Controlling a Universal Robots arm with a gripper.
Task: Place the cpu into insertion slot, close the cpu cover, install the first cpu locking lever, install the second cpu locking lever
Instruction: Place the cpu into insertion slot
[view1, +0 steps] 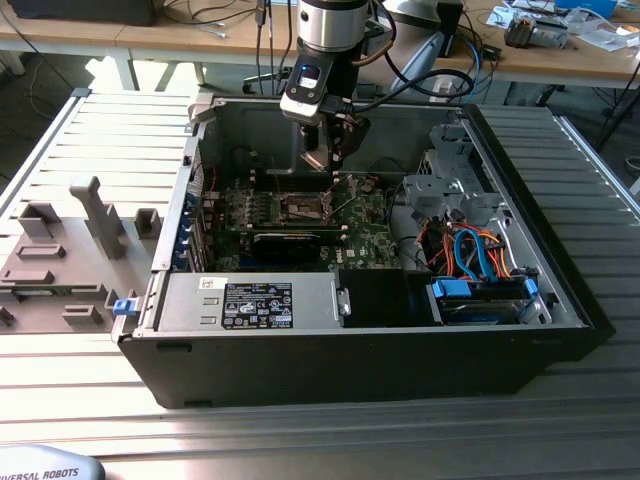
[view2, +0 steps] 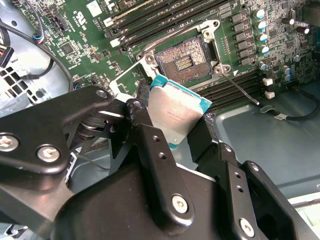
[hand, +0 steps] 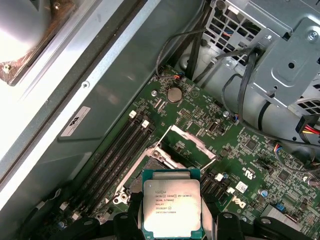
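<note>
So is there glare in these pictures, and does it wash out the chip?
First wrist view: a corner outside the case wall is blown white. Second wrist view: the cpu shows only a soft sheen. Exterior view: sunlight streaks the table.

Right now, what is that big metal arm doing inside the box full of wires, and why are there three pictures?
That is a robot arm; its tip is inside an open computer case. One picture is taken from off the arm; the other two come from cameras riding on its wrist. Its gripper pinches the cpu, a flat silver chip, above the green circuit board. Near it is the insertion slot, a square socket, empty, with its cpu cover flipped up. The chip is not in yet.
</note>
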